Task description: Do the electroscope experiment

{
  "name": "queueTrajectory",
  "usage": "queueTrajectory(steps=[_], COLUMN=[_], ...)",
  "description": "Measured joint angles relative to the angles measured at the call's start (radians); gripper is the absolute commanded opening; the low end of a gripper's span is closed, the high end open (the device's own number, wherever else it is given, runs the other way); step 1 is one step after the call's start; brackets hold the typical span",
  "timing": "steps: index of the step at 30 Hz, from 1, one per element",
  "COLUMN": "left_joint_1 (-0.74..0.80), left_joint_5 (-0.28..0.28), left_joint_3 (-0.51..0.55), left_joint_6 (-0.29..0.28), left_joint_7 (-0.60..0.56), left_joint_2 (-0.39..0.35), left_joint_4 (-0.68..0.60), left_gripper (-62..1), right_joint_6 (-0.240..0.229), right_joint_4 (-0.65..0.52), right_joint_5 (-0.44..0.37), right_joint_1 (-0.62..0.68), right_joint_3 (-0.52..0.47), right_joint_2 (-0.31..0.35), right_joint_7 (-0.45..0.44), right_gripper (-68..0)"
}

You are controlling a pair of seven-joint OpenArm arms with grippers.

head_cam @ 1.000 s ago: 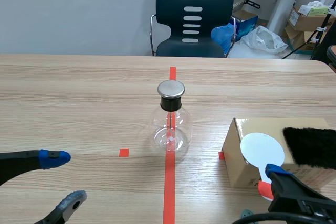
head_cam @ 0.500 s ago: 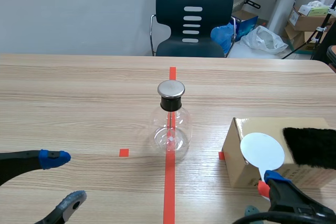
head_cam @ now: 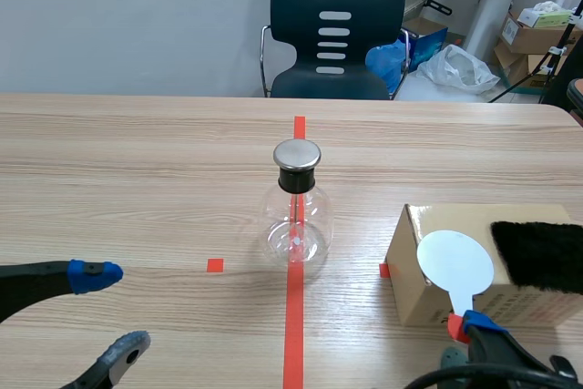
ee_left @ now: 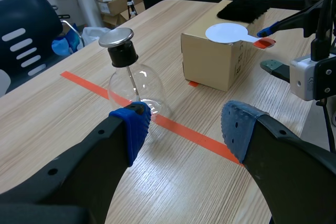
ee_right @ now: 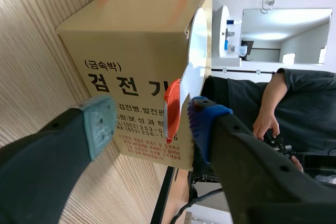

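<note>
The electroscope [head_cam: 296, 216], a clear flask with a metal cap, stands on the red tape line at mid-table. A white paddle [head_cam: 455, 261] with a red handle [head_cam: 455, 325] lies on top of the cardboard box [head_cam: 410, 271], its handle sticking out over the near edge. My right gripper [head_cam: 465, 339] is at that handle. In the right wrist view the red handle [ee_right: 172, 103] sits between the fingers of the right gripper [ee_right: 152, 124], close to the blue pad, with a gap to the grey pad. My left gripper [head_cam: 111, 312] stands open at the near left, holding nothing. From the left wrist the flask [ee_left: 131, 80] lies ahead of the left gripper [ee_left: 185, 129].
A black fur pad [head_cam: 542, 255] lies on the box's right part. A dark chair [head_cam: 335, 34] stands behind the table's far edge. Boxes and bags [head_cam: 465, 66] sit on the floor at the back right. A person's arm [ee_right: 268, 114] shows beyond the box.
The right gripper's fingers have drawn closer together around the paddle's red handle, the blue fingertip dropping lower in the scene view. The left arm has not moved.
</note>
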State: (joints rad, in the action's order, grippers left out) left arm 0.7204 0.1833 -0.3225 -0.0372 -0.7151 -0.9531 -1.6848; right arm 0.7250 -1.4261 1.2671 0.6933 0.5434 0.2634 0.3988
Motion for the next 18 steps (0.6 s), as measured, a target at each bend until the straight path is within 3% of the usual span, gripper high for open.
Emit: queueTrajectory(steps=[10, 14, 18], left_joint_1=[0.0, 0.0, 0.0], left_joint_5=[0.0, 0.0, 0.0], left_joint_3=[0.0, 0.0, 0.0], left_joint_6=[0.0, 0.0, 0.0], left_joint_7=[0.0, 0.0, 0.0], left_joint_2=[0.0, 0.0, 0.0], left_joint_4=[0.0, 0.0, 0.0], left_gripper=[-28.1, -28.1, -28.1], right_joint_6=[0.0, 0.001, 0.012], right_joint_4=[-0.008, -0.008, -0.012], right_joint_5=[0.001, 0.005, 0.027], right_joint_1=[0.0, 0.0, 0.0], right_joint_3=[0.0, 0.0, 0.0], right_joint_2=[0.0, 0.0, 0.0], right_joint_7=[0.0, 0.0, 0.001], right_gripper=[-55.3, -66.9, -66.5])
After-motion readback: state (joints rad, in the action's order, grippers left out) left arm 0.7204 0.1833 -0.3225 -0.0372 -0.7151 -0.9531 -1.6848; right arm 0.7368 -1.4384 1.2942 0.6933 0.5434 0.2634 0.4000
